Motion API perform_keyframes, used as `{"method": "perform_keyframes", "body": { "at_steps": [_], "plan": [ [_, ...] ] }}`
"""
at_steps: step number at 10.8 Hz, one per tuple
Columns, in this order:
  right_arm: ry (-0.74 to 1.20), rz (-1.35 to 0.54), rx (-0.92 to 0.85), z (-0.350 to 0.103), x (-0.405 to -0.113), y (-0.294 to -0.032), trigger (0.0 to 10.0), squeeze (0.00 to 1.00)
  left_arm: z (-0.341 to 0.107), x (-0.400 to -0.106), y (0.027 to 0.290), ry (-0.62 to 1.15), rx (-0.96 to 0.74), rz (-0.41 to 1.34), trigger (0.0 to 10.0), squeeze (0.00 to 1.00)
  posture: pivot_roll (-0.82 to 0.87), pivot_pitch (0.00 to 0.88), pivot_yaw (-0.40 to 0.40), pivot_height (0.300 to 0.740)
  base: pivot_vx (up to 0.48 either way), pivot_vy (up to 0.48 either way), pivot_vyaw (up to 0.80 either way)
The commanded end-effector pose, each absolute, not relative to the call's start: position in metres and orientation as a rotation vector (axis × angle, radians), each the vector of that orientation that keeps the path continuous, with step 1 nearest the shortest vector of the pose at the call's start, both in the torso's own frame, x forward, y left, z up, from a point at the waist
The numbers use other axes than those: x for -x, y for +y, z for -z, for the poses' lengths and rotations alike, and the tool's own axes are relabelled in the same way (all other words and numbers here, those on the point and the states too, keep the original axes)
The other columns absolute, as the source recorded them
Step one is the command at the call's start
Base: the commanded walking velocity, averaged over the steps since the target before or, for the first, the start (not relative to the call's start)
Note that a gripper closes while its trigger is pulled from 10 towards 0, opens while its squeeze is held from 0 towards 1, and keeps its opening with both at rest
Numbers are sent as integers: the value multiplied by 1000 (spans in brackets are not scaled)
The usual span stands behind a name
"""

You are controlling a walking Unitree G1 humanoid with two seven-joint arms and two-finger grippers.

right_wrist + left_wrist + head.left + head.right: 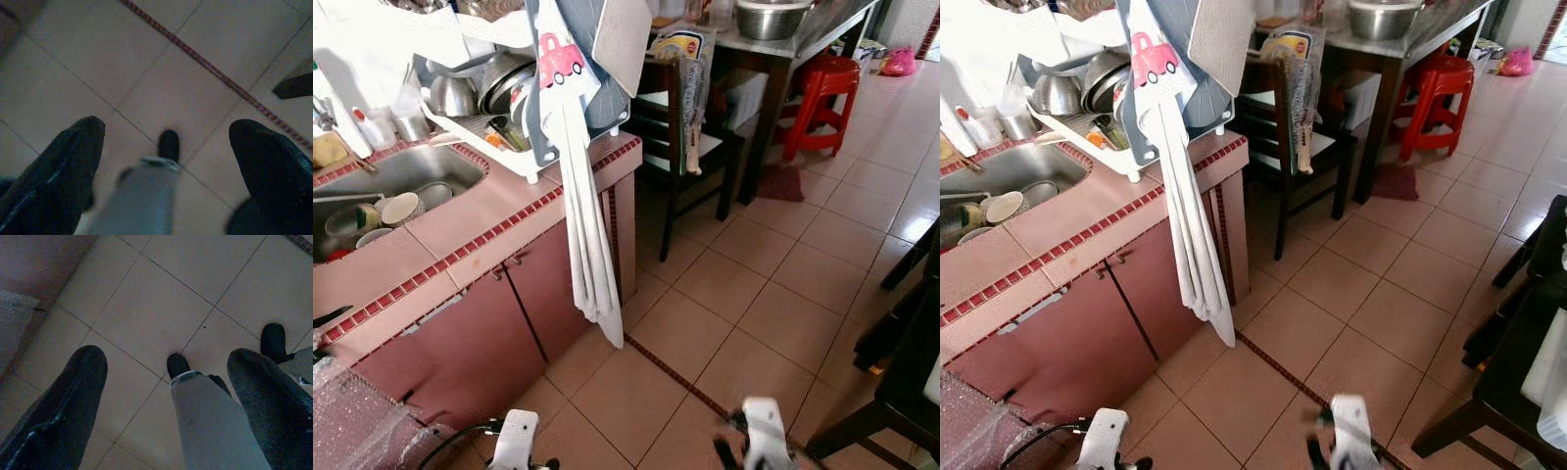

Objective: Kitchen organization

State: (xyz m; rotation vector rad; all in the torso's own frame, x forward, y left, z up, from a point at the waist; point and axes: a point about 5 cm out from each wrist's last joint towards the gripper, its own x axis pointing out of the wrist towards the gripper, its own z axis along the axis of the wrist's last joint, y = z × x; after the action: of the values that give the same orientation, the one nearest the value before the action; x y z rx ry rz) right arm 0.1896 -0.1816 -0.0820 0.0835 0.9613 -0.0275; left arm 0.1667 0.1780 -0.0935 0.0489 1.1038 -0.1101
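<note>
A pink tiled counter (pixel 480 230) runs along the left and holds a steel sink (pixel 406 166) with cups and bowls (pixel 399 208) inside. Behind it, a white dish rack (pixel 494 132) carries metal pots and lids. A long white cloth (pixel 587 245) with a red car print (pixel 563 59) hangs over the counter's end. Both arms hang low over the floor tiles. My left gripper (pixel 168 357) is open with nothing between its fingers. My right gripper (pixel 167 126) is open too, above a red tile strip (pixel 215 73).
A dark wooden chair (pixel 680 147) stands past the counter's end, beside a table (pixel 793 49) with a steel bowl (pixel 769 18). A red stool (pixel 822 83) is behind. Dark furniture (pixel 911 333) crowds the right edge. Bubble wrap (pixel 352 421) lies lower left. Open tiled floor (pixel 754 294) stretches between.
</note>
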Motion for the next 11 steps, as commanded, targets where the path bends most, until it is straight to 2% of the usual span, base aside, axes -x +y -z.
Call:
{"method": "perform_keyframes", "body": {
  "at_steps": [1, 4, 7, 11],
  "plan": [
    [936, 30, -151, 79, -197, -175, 10000, 0, 91, -171, 180, 1097, -31, 92, 10000, 0, -70, 2, 72, 740, 0, 0, 0],
    [929, -4, -145, 78, -201, -165, 10000, 0, 92, -171, 173, 1115, -11, 103, 10000, 0, -68, 2, 68, 740, 0, 0, 0],
    [956, -9, -97, 81, -192, -174, 10000, 0, 95, -165, 178, 1130, -31, 92, 10000, 0, -66, 7, 51, 740, 0, 0, 0],
    [985, -46, 1, 82, -188, -186, 10000, 0, 99, -156, 172, 1144, 0, 67, 10000, 0, -64, 6, -2, 740, 0, 0, 0]
  ]
}}
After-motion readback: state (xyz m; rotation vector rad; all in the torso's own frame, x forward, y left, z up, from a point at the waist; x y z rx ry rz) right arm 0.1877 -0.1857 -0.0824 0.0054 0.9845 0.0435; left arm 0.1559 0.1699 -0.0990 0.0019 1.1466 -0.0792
